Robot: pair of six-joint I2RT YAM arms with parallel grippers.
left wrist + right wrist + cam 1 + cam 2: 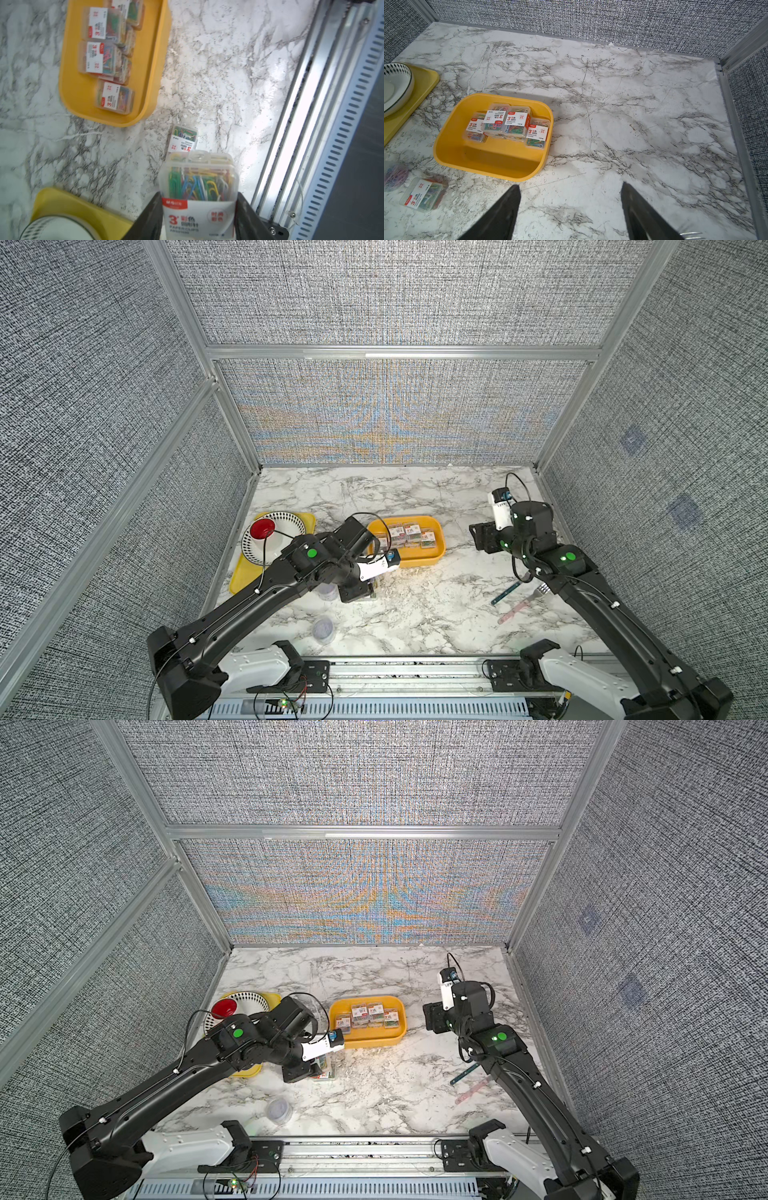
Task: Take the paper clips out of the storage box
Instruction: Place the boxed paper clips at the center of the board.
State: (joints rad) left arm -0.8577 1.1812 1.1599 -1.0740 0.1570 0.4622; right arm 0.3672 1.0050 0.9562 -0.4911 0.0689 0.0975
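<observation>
– Left tool (197,195) has hold of what?
– One clear paper-clip case (199,176), jaws closed on its two sides, outside the storage box (158,62).
– And inside the box?
– More cases (104,56), stacked toward one end. Another case (184,138) and a round tub (323,629) lie on the tabletop (218,83). Right tool (570,186) gapes wide, holding nothing.
</observation>
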